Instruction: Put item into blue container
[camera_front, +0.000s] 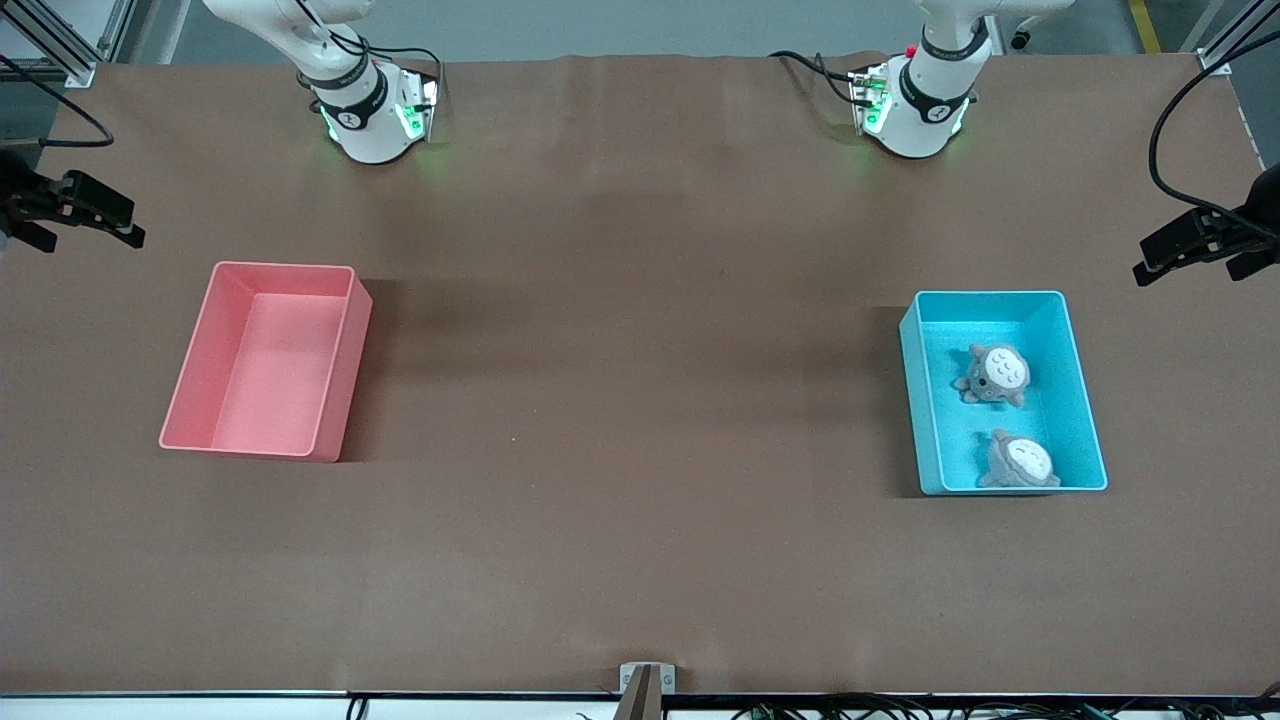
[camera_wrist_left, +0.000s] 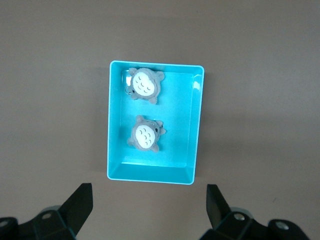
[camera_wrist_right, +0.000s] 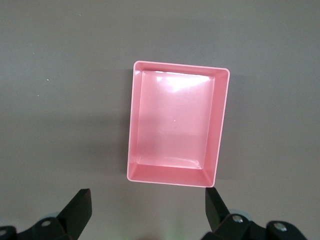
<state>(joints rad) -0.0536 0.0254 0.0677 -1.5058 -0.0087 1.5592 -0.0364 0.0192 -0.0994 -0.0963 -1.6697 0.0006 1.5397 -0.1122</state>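
The blue container (camera_front: 908, 400) stands toward the left arm's end of the table. Two grey plush toys with white bellies lie in it, one (camera_front: 995, 374) mid-bin and one (camera_front: 1020, 462) against the wall nearest the front camera. The left wrist view shows the same container (camera_wrist_left: 150, 174) and both toys (camera_wrist_left: 145, 85) (camera_wrist_left: 145, 135) from high up. My left gripper (camera_wrist_left: 148, 200) is open and empty, high over bare table beside the container's base-side wall. My right gripper (camera_wrist_right: 146, 202) is open and empty too, high over the table by the pink bin. Both grippers show in the front view.
An empty pink bin (camera_front: 190, 370) (camera_wrist_right: 170, 177) stands toward the right arm's end. Both arm bases (camera_front: 365, 110) (camera_front: 920, 100) sit along the table's edge farthest from the front camera. My black grippers reach in at both table ends.
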